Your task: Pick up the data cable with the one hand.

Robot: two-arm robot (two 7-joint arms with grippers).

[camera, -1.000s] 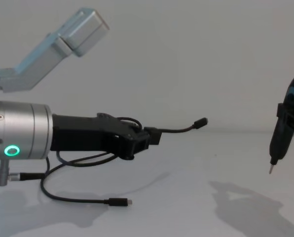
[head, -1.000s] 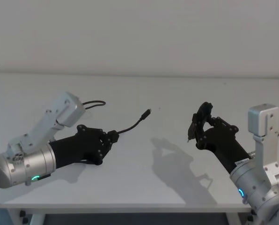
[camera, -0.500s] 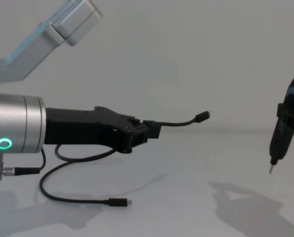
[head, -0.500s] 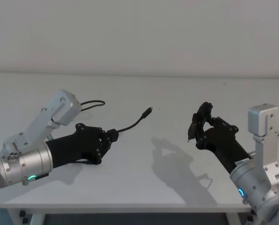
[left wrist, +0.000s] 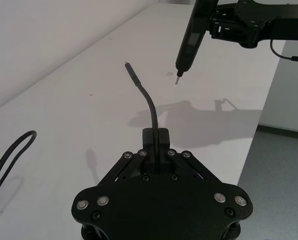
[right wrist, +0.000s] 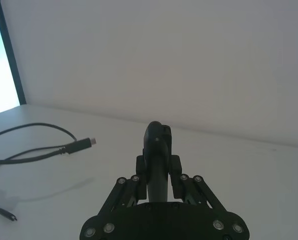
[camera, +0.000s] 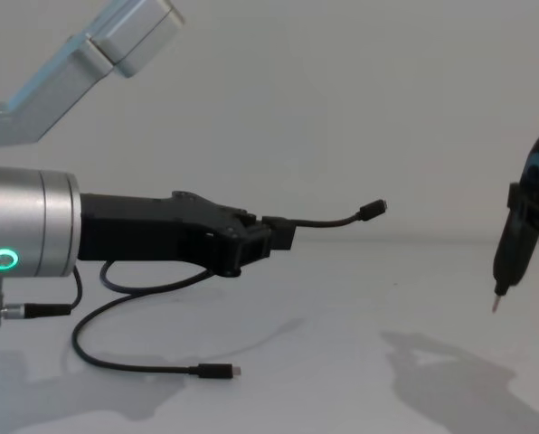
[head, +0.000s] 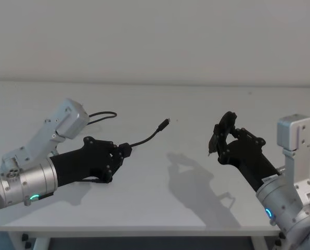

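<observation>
Now left gripper point(head: 124, 150) jaws clamped on data cable point(head: 147, 136); right gripper point(head: 221, 147) clasps pointed tool point(camera: 508, 255).

— What lies at twelve o'clock?
— A plain white wall point(head: 155, 36), evenly lit, behind the smooth white worktop point(head: 144, 203).
— And off the worktop's edge?
— A grey floor point(left wrist: 284, 190); elsewhere a bright pale-blue pane point(right wrist: 1, 75) beside a dark frame point(right wrist: 10, 52).

A robotics lab or test room, by its looks — a plain white table point(head: 144, 204) set against a bare white wall point(head: 155, 36), grey floor point(left wrist: 284, 165) beside the table. Over the table reach two metal robot arms, the left tool point(head: 126, 150) gripping a black cable point(left wrist: 152, 116), the right tool point(head: 221, 141) a pointed black probe point(left wrist: 190, 35).
</observation>
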